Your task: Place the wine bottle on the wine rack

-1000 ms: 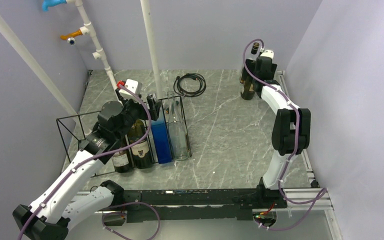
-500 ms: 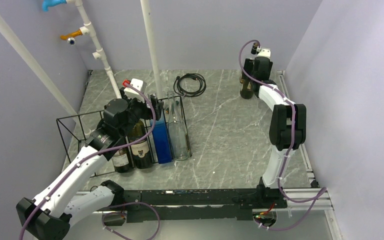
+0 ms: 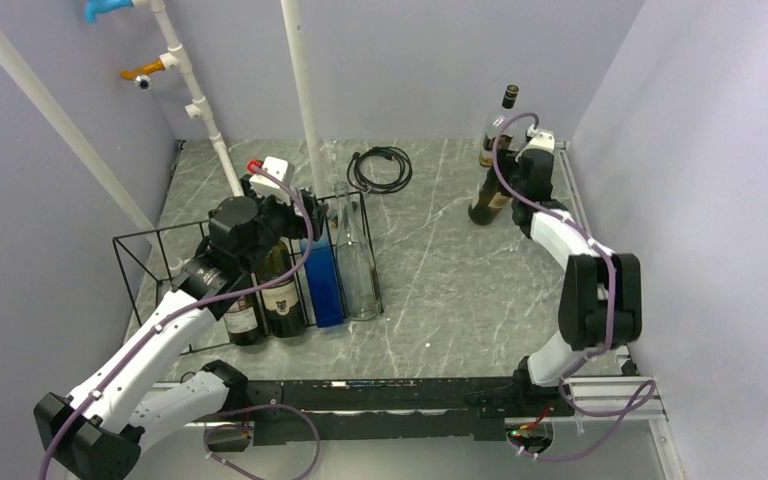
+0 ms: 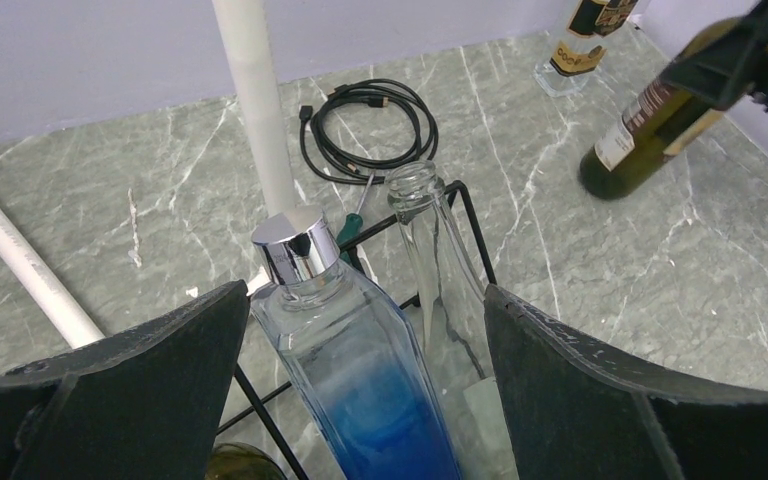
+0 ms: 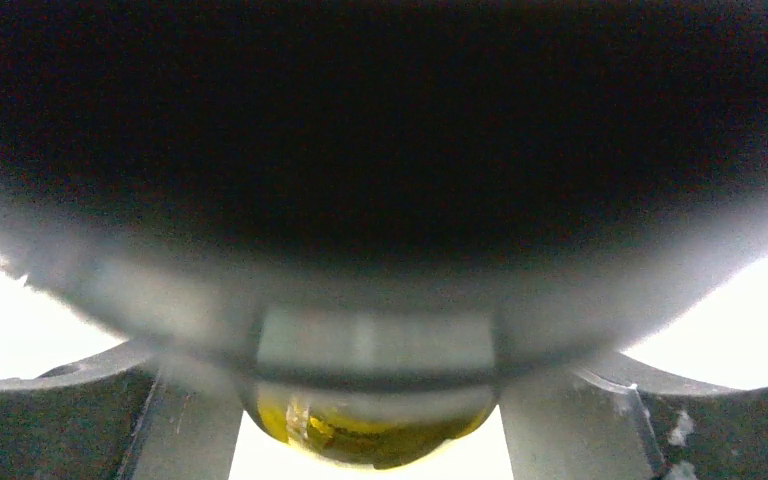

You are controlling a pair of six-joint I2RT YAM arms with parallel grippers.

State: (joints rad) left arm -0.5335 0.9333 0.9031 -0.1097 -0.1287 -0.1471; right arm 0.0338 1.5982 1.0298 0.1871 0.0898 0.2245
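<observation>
The wine bottle (image 3: 488, 203), dark green with a pale label, is clamped in the right gripper (image 3: 518, 180), whose jaws grip its upper part. It hangs tilted, base low and pointing away from the jaws toward the table centre. Whether the base touches the marble table (image 3: 440, 270) cannot be told. In the right wrist view the bottle fills the frame between the fingers (image 5: 570, 425).

Just behind these jaws, a second bottle (image 3: 500, 122) stands upright by the back wall.

The wine rack (image 3: 160, 232) lies well apart from the right jaws, across the table. The left gripper (image 3: 295, 205) hangs over it, jaws wide and holding nothing. Below and between these jaws stand a blue bottle (image 4: 360, 370) with a silver cap and a clear bottle (image 4: 435, 250). Two dark labelled bottles (image 3: 265, 300) sit in the rack beside them.

Beyond the left jaws stand a white pipe (image 4: 255, 110) and a coiled black cable (image 4: 370, 125).
</observation>
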